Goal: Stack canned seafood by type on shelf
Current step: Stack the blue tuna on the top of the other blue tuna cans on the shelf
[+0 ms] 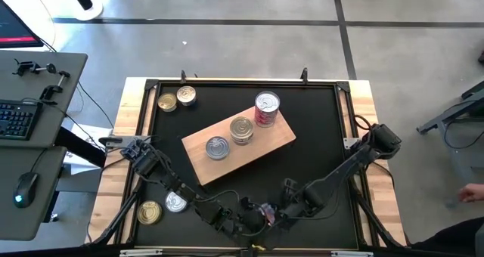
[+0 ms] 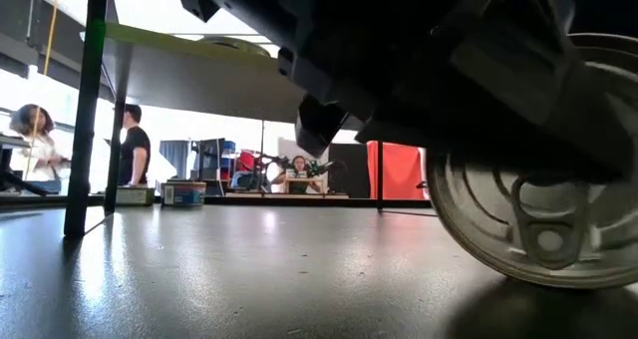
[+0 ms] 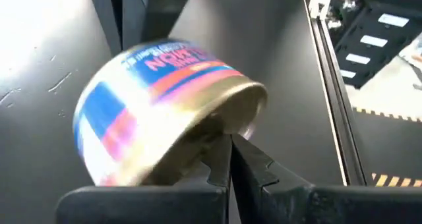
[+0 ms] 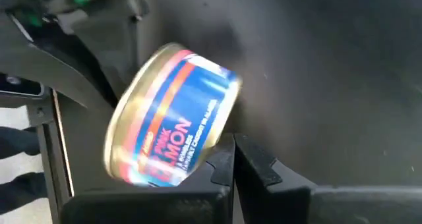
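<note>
A flat tin of canned seafood (image 1: 265,212) with a blue and red label stands tipped up on its rim near the table's near edge, its pull-tab top (image 2: 538,219) facing the low camera. My left gripper (image 1: 246,221) and right gripper (image 1: 278,214) meet at it from either side, both shut. On the wooden shelf (image 1: 280,136) stand a flat tin (image 1: 218,147), a stack of flat tins (image 1: 241,128) and a taller red-labelled tin (image 1: 266,108). My left gripper lies with its shut fingertips (image 3: 221,151) against the tin's gold flat face, near the lower rim (image 3: 217,122), coming slanting down from the table's left. The tin is tilted, and its rim rests on the table. My right gripper lies with its shut fingertips (image 4: 224,155) against the labelled side wall (image 4: 208,141) of the same tin, low down, coming steeply from above and the right. Nothing is pinched between the fingers.
Two tins (image 1: 167,102) (image 1: 186,96) sit at the table's far left corner, and two more (image 1: 150,212) (image 1: 175,202) lie near the left arm at the near left. A raised black frame (image 1: 136,113) borders the black tabletop. People stand in the room beyond.
</note>
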{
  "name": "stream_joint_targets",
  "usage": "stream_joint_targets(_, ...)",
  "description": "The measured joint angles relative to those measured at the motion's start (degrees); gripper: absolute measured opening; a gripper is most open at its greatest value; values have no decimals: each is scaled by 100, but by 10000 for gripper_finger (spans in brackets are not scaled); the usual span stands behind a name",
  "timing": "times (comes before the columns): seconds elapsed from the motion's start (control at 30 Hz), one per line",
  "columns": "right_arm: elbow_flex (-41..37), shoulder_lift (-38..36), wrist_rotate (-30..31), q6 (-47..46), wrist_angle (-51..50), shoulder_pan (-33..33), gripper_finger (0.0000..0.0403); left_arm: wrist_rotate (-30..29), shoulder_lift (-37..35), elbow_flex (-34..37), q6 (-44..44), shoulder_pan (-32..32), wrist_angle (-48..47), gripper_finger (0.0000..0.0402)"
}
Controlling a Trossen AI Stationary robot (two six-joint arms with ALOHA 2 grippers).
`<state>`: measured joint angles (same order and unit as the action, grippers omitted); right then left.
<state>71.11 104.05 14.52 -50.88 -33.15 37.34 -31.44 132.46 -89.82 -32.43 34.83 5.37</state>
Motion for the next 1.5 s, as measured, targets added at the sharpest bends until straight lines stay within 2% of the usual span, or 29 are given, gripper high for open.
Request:
stream_joint_targets(0.27,0,0,20,336,353,-79,0,-81,2,0,14,7,212,0)
stream_joint_targets(0.4,2,-61,95,333,-23,-72,0,-104,2,0,14,4,209,0)
stream_joint_targets(0.57,2,-512,357,314,-585,-14,0,-13,2,0,160,28,219,0)
stream_joint_targets(0.8,9,-1262,176,38,-541,26,8,79,2,0,318,93,219,0)
stream_joint_targets(0.9,9,-1386,-344,-80,-498,-60,47,98,2,0,316,120,207,0)
stream_joint_targets(1.03,9,-1378,-903,-174,-209,-145,138,85,-49,4,286,136,-97,0)
stream_joint_targets(1.2,9,-1368,-1196,-119,606,-208,265,82,-267,2,267,189,-452,0)
stream_joint_targets(1.3,9,-1364,-1291,208,858,-208,324,79,-353,3,262,243,-735,0)
stream_joint_targets(1.4,9,-1314,-1303,414,836,-208,356,94,-492,4,161,340,-1062,0)
stream_joint_targets(1.5,9,-1192,-1152,483,791,-147,363,-31,-756,2,155,522,-1702,0)
